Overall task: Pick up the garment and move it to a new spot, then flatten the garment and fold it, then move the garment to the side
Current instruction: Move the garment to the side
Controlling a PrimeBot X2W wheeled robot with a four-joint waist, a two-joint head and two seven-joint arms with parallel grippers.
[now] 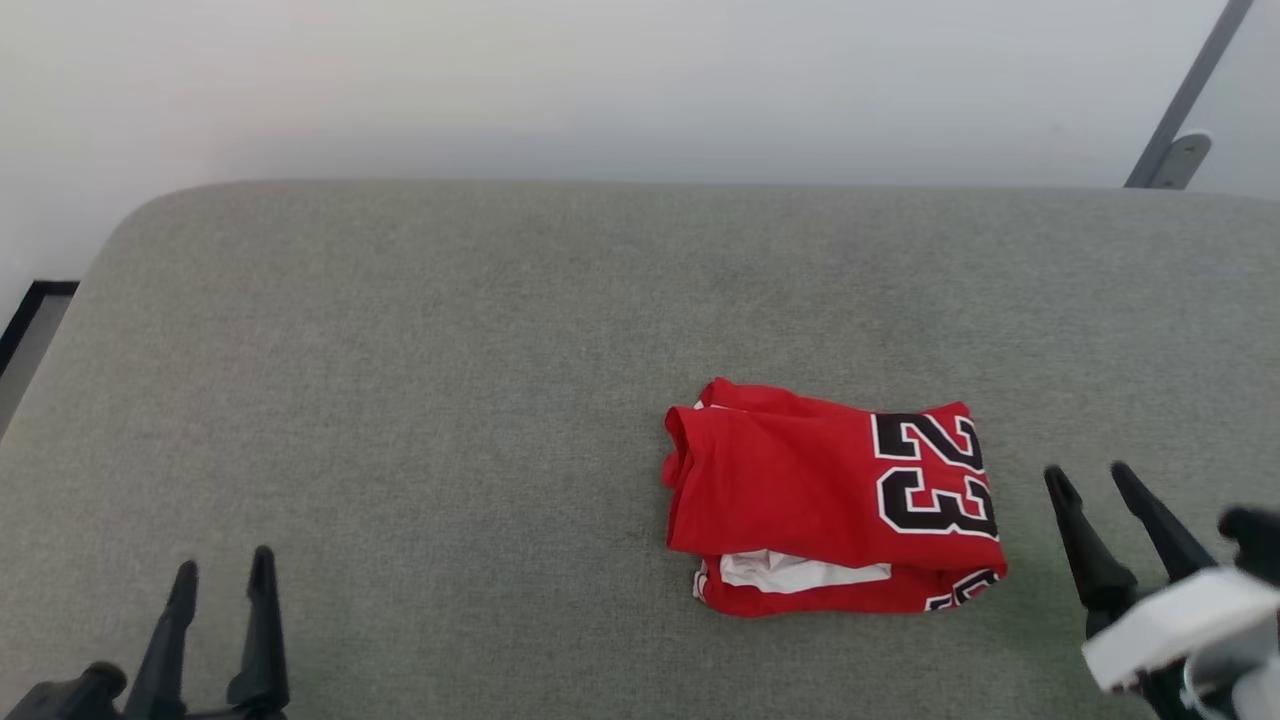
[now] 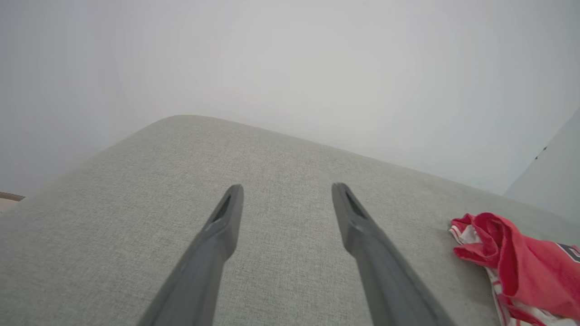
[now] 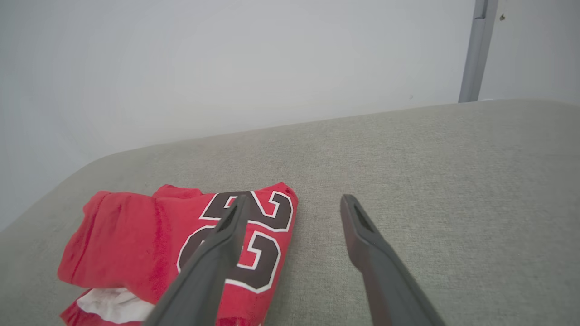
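Note:
The red garment (image 1: 830,510) lies folded into a compact rectangle on the grey cushioned surface (image 1: 450,380), right of centre, its black "23" print facing up at the right end and a bit of white fabric showing at the front edge. My right gripper (image 1: 1090,478) is open just to the right of it, holding nothing; in the right wrist view the garment (image 3: 136,240) lies left of the open fingers (image 3: 290,199). My left gripper (image 1: 222,568) is open at the lower left, far from the garment (image 2: 516,267), its fingers (image 2: 286,188) over bare fabric.
The grey surface ends in a rounded far edge against a pale wall (image 1: 600,90). A grey metal post (image 1: 1185,95) leans at the far right. A dark strip of floor (image 1: 30,320) shows past the left edge.

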